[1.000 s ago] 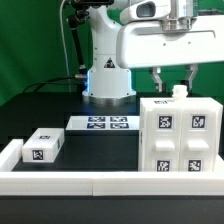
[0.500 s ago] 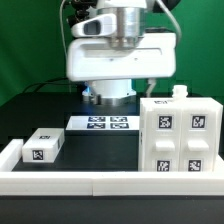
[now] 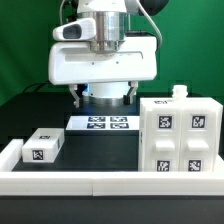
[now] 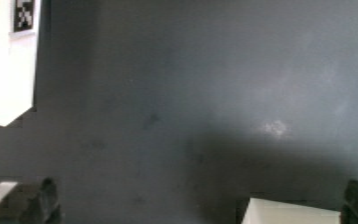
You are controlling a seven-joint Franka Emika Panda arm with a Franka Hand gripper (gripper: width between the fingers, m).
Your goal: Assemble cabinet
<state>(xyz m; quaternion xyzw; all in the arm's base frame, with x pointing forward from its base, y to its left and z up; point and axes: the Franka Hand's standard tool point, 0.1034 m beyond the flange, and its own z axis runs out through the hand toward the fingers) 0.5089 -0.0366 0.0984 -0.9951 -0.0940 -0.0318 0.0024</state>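
The large white cabinet body (image 3: 180, 138) stands at the exterior view's right, with several marker tags on its front and a small knob on top. A smaller white box part (image 3: 43, 146) with several tags lies at the left. My gripper (image 3: 105, 97) hangs open and empty over the table in front of the marker board, left of the cabinet body. In the wrist view the gripper (image 4: 201, 202) shows dark fingertips (image 4: 43, 200) spread wide over bare dark table. A white tagged piece (image 4: 2, 60) and a white corner (image 4: 297, 212) show at the edges; I cannot tell which parts they are.
The marker board (image 3: 101, 124) lies flat in the middle of the black table. A low white border rail (image 3: 100, 181) runs along the front edge. The robot base (image 3: 107, 90) stands behind the gripper.
The arm has swung from above the cabinet body toward the exterior view's left, now over the middle of the table. The gripper has opened wider and is still empty. The parts have not moved.
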